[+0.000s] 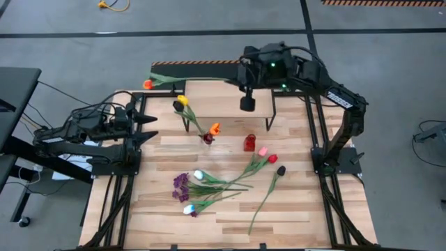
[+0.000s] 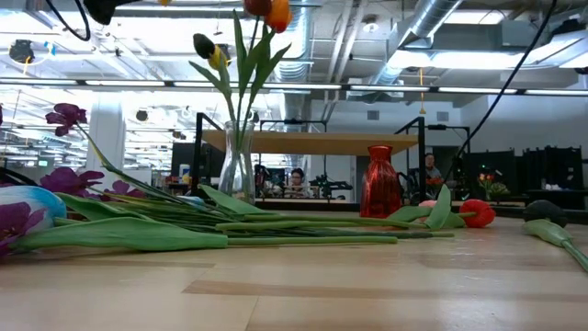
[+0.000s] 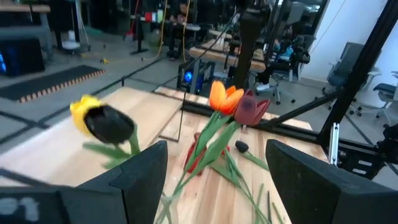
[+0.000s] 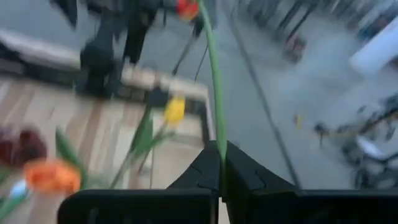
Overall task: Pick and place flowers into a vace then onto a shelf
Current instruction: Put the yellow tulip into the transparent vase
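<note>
Looking down from above, the big plank table (image 1: pixel 230 202) has most of the flowers (image 1: pixel 223 183) lying loose across its middle: purple sprigs, a white and blue head, pink, red and one dark head off to the right side. The shelf (image 1: pixel 226 90) stands at the far edge, light wooden top on thin black legs. A clear glass vase (image 2: pixel 236 170) stands in front of it with four tulips in it, yellow, black, orange and dark red, and a small red vase (image 2: pixel 379 181) stands just to the right of it.

The right gripper (image 4: pixel 221 163) is up over the shelf's far side, jaws clamped fully together on the green stem of an orange-red tulip (image 1: pixel 148 84), whose head hangs out past the table's far left corner.

The left gripper (image 3: pixel 214 171) hovers at the table's left edge, jaws spread wide with nothing between them, pointing toward the glass vase.

Behind the table it's an open workshop: ceiling ducts, other rigs, chairs, a couple of people sitting far back.
</note>
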### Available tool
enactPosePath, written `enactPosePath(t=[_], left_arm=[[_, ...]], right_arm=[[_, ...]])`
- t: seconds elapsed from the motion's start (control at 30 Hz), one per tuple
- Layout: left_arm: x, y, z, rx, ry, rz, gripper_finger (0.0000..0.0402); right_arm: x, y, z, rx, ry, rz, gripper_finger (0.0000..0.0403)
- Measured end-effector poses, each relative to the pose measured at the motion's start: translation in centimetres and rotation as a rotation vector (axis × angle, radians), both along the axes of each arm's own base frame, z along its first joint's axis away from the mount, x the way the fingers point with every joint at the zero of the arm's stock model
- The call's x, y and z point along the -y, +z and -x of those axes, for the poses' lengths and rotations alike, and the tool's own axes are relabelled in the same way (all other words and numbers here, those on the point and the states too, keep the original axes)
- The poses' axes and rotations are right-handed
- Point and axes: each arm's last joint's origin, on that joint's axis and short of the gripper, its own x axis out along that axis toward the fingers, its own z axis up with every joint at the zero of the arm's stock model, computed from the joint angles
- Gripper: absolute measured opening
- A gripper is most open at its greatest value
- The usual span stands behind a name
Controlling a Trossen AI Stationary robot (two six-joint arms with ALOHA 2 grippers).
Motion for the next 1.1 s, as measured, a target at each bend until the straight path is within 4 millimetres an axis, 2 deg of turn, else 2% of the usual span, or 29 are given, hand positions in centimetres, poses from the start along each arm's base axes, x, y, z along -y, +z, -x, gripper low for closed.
enactPosePath(t=[0.2, 0.3, 0.47, 0.7, 0.87, 1.1], left_arm=[[0.0, 1.5, -0.6, 0.133, 0.006, -0.067, 0.0261], [0.0, 2.6, -1.1, 0.222, 0.011, -0.121, 0.0261], [0.0, 4.3, -2.3, 0.378, 0.03, -0.211, 0.0261], [0.1, 5.7, -4.3, 0.516, 0.034, -0.274, 0.0261], [0.1, 6.1, -4.8, 0.562, 0.041, -0.273, 0.0261], [0.1, 6.7, -4.4, 0.631, 0.049, -0.282, 0.0261]], right_arm=[[-0.8, 2.3, -1.1, 0.265, 0.015, -0.009, 0.0], [-1.2, 2.6, -2.0, 0.346, 0.04, -0.055, 0.0], [-2.6, 0.8, -5.6, 0.383, 0.114, -0.15, 0.0], [-4.7, -2.4, -9.9, 0.36, 0.172, -0.158, 0.0], [-5.3, -3.5, -11.0, 0.339, 0.188, -0.165, 0.0], [-6.6, -4.3, -11.7, 0.317, 0.216, -0.162, 0.0]])
